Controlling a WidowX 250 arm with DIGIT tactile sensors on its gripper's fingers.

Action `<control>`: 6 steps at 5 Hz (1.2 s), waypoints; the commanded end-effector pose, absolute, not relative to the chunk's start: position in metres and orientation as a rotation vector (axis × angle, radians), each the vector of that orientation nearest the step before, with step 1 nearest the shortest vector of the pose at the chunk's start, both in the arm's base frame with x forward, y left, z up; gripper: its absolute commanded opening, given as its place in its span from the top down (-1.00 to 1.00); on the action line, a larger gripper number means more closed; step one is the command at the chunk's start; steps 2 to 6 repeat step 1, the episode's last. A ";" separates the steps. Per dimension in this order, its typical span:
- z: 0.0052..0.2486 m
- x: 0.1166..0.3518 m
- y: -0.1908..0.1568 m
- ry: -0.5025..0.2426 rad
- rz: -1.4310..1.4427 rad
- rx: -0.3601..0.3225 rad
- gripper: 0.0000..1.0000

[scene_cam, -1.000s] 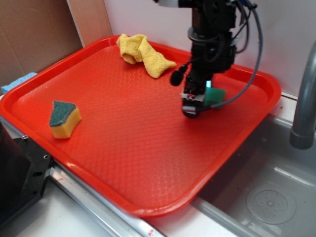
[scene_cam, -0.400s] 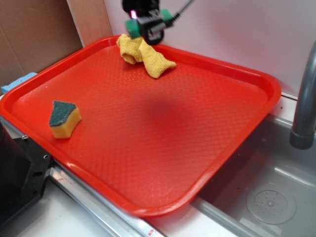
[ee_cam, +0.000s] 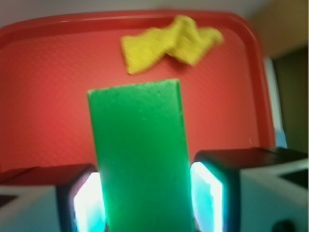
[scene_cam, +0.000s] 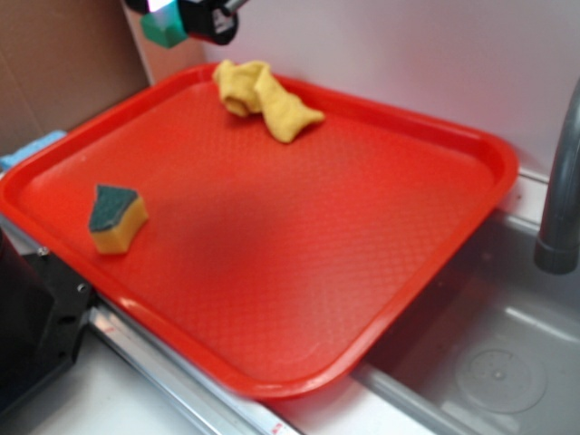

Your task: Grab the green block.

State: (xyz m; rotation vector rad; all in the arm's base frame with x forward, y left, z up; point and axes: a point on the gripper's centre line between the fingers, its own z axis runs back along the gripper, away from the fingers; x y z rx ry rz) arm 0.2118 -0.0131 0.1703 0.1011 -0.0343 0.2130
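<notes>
The green block [ee_cam: 140, 154] fills the middle of the wrist view, a flat solid-green brick clamped between my two pads. My gripper [ee_cam: 147, 203] is shut on it. In the exterior view the gripper [scene_cam: 186, 16] hangs high at the top left, above the far left corner of the red tray [scene_cam: 435, 272], with the green block [scene_cam: 163, 27] showing at its tip. The arm above is out of frame.
A crumpled yellow cloth [scene_cam: 263, 98] lies at the tray's far edge. A yellow sponge with a dark green top [scene_cam: 116, 217] sits near the tray's left edge. A sink basin [scene_cam: 494, 362] and grey faucet pipe [scene_cam: 560, 181] stand to the right.
My gripper has lifted the green block off the right side of the tray and carried it up and to the far left, and is now higher and further left than 0.4 s ago.
</notes>
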 end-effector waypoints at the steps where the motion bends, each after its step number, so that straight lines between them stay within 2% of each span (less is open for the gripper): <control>1: 0.176 0.203 -0.031 -0.083 0.286 0.067 1.00; 6: 0.176 0.203 -0.031 -0.083 0.286 0.067 1.00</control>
